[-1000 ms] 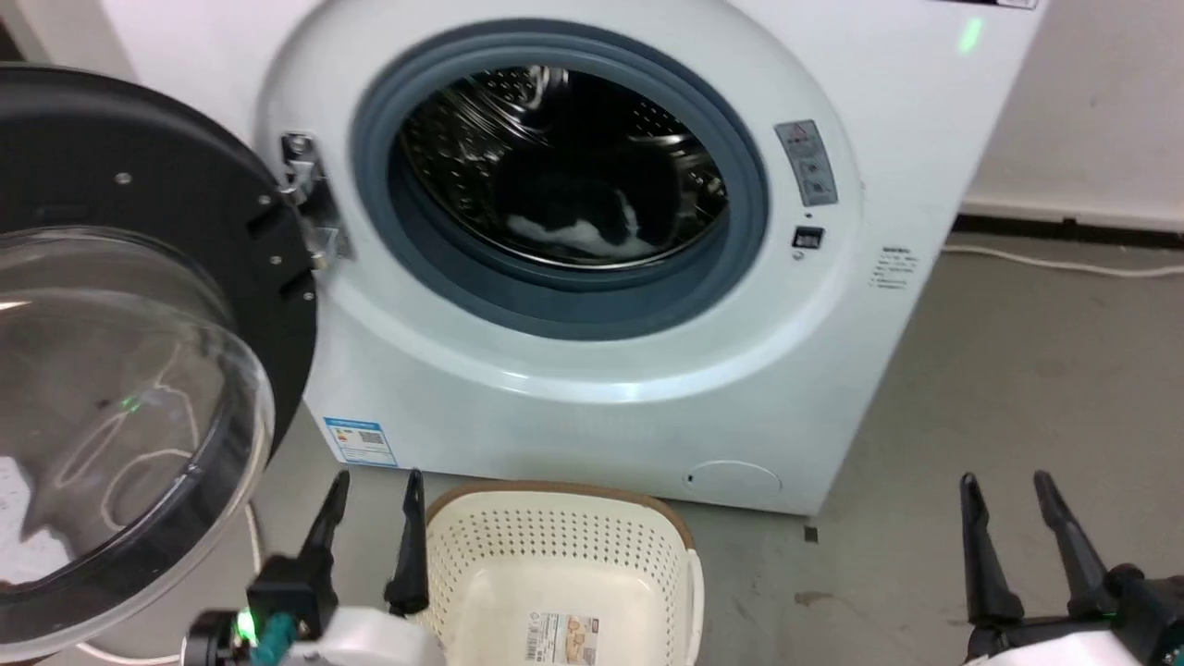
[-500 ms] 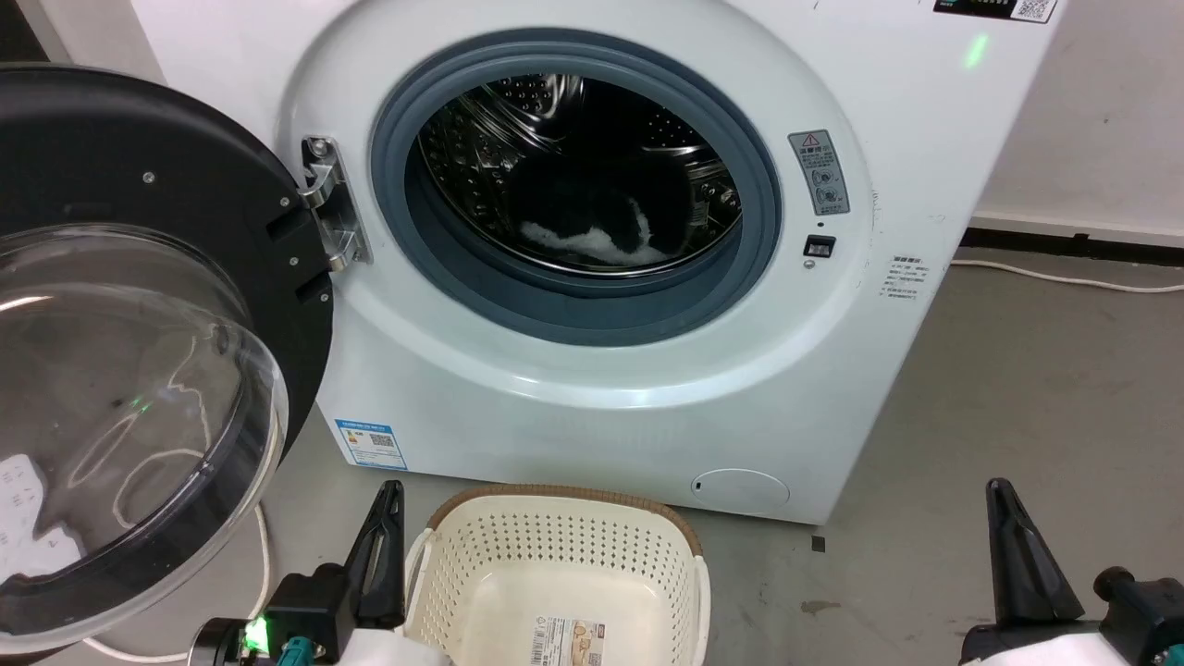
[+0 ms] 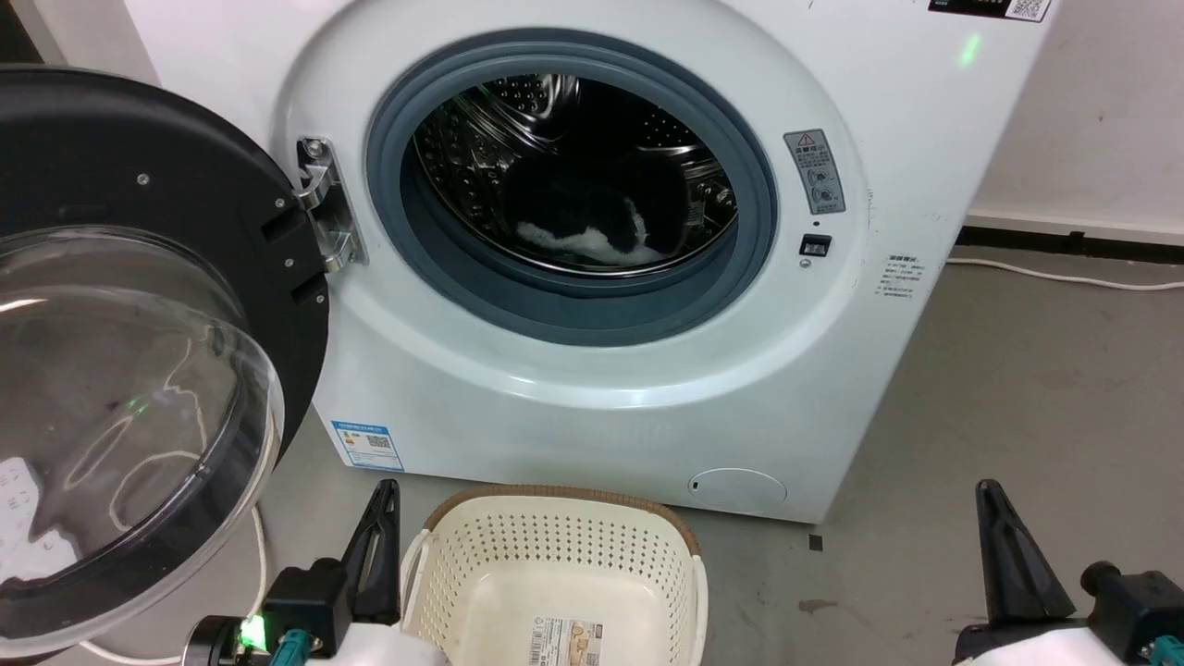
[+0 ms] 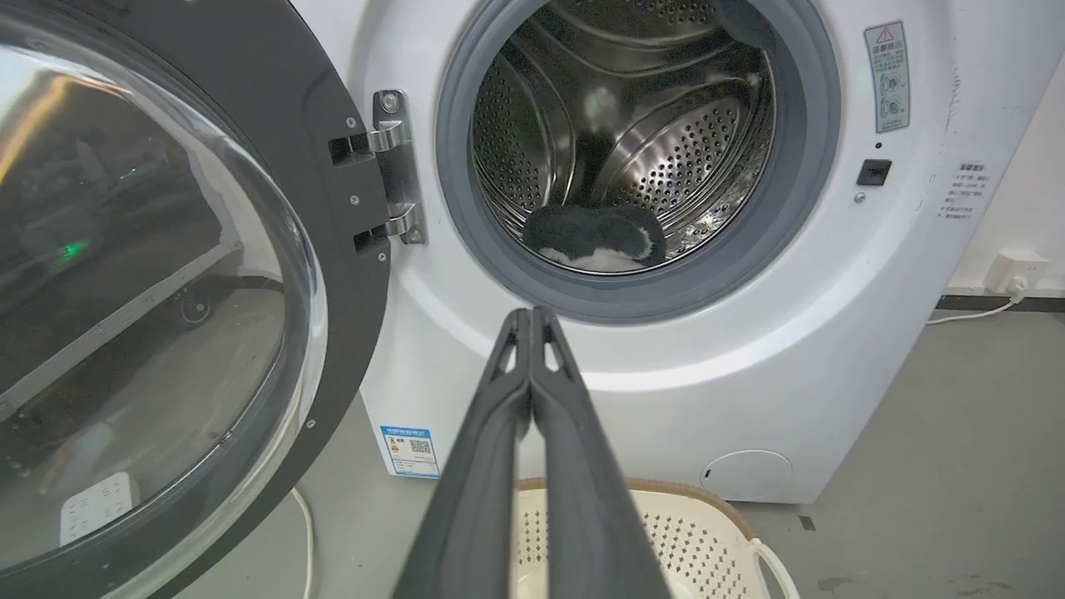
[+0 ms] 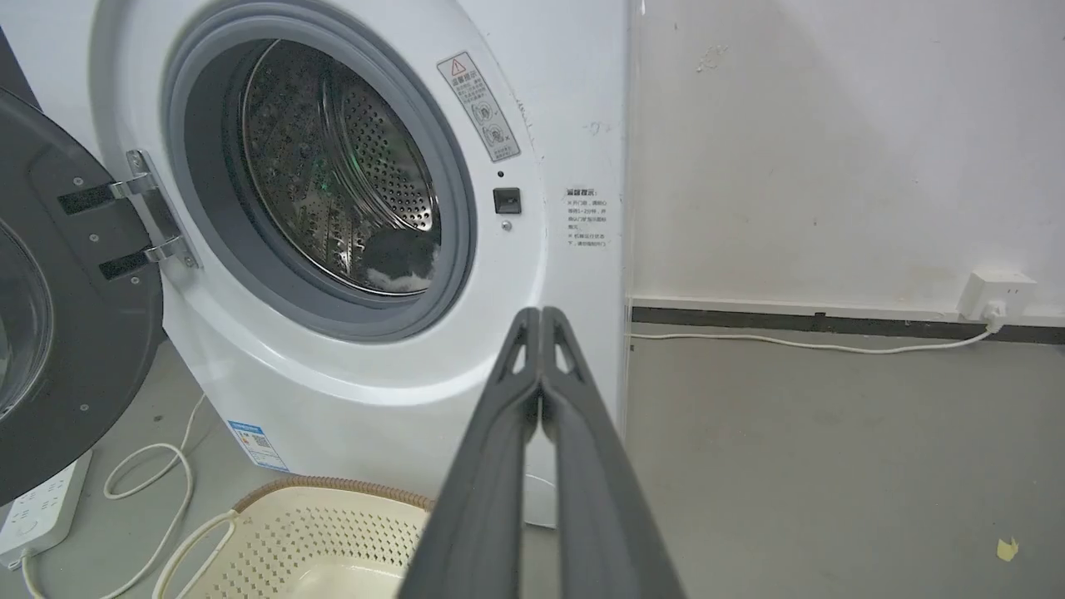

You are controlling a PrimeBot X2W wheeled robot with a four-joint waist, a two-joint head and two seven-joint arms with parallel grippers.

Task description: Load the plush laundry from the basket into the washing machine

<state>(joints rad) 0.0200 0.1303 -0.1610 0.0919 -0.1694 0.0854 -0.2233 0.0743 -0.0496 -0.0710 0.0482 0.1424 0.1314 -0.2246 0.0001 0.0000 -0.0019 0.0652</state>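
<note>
- Load looks done: plush laundry (image 3: 592, 229) lies inside the washing machine (image 3: 601, 407), low centre of the drum (image 3: 472, 157), upper middle of the head view.
- It's a black heap with a white furry patch along its front edge, resting on the drum floor, behind the grey seal (image 3: 573, 310) and not hanging over it.
- Basket (image 3: 555, 493) sits on the floor at bottom centre of the head view, just in front of the machine. There is no laundry in it, only the paper label (image 3: 564, 640) on its bottom. The near part is cut off by the frame edge.
- Door (image 3: 139, 139) is swung wide open at the left of the frame, with its clear dome facing the camera.
- Left gripper (image 4: 532, 320): fingers pressed together, nothing between them, at lower left beside the basket's left rim and pointing toward the drum mouth.
- Right gripper (image 5: 541, 316): fingers also together and holding nothing, at lower right over bare floor, well apart from the basket.
- Left to do, my guess: nothing for the transfer itself. Closing the door isn't named in the task.
- White cable and power strip (image 5: 33, 516) lie on the floor at lower left of the right wrist view.
</note>
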